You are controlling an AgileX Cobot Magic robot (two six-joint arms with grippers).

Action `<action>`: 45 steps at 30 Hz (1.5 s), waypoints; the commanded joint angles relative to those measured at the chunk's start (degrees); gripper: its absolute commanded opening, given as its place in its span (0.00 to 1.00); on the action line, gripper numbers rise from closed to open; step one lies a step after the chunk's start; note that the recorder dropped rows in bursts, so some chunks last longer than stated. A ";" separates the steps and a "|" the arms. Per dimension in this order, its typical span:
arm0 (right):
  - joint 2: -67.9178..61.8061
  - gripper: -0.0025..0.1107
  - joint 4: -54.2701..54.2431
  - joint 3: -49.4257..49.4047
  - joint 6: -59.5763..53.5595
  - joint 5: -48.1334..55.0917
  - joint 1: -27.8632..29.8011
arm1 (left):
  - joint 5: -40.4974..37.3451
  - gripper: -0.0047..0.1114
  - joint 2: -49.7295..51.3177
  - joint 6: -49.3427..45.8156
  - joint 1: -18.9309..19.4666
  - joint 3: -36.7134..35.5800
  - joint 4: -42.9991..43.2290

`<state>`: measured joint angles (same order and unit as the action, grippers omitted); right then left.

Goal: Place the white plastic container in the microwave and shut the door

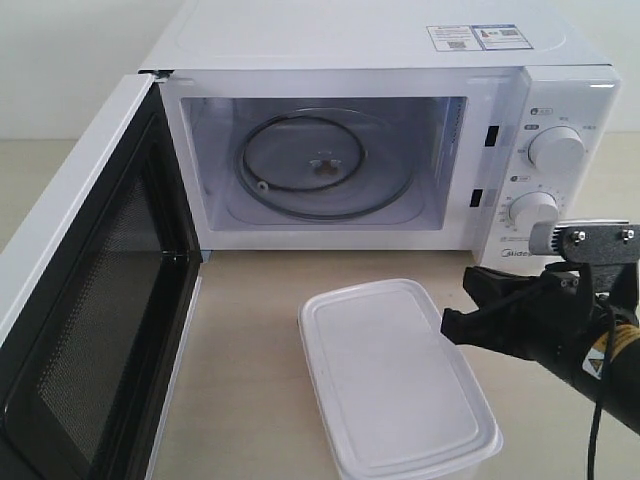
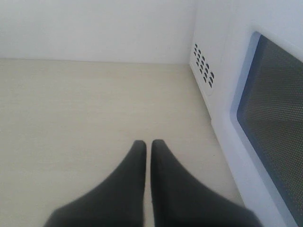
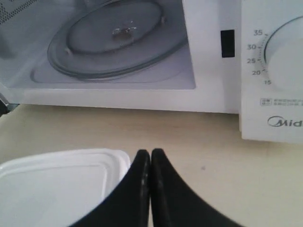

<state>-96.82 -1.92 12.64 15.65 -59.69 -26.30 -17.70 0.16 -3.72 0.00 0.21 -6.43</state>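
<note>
Right claw (image 3: 150, 152) pressed together beside white plastic container (image 1: 395, 380), left claw (image 2: 148, 144) likewise, door (image 1: 90, 300) open

White microwave (image 1: 300, 35), its door (image 1: 100, 300) black-meshed inside; white plastic container (image 1: 395, 380) before it; stickers (image 1: 478, 37) atop seem partly blue.

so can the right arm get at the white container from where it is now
Probably yes. The right gripper sits just beside the white plastic container with nothing between them. Its jaws are shut, so it would need to open first.
</note>
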 commanded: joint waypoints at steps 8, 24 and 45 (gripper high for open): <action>0.24 0.02 2.99 0.11 11.17 4.50 1.91 | 0.18 0.08 -0.16 -0.24 -0.22 -0.21 -0.42; 0.24 0.02 13.47 0.11 10.17 8.57 6.79 | 0.18 0.08 -0.16 -0.24 -0.22 -0.21 -0.42; 0.24 0.02 -2.69 0.11 12.82 13.78 -4.81 | 0.18 0.08 -0.16 -0.24 -0.22 -0.21 -0.42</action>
<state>-96.72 -1.74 12.77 25.38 -46.26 -32.06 -17.70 0.16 -3.72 0.00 0.21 -6.43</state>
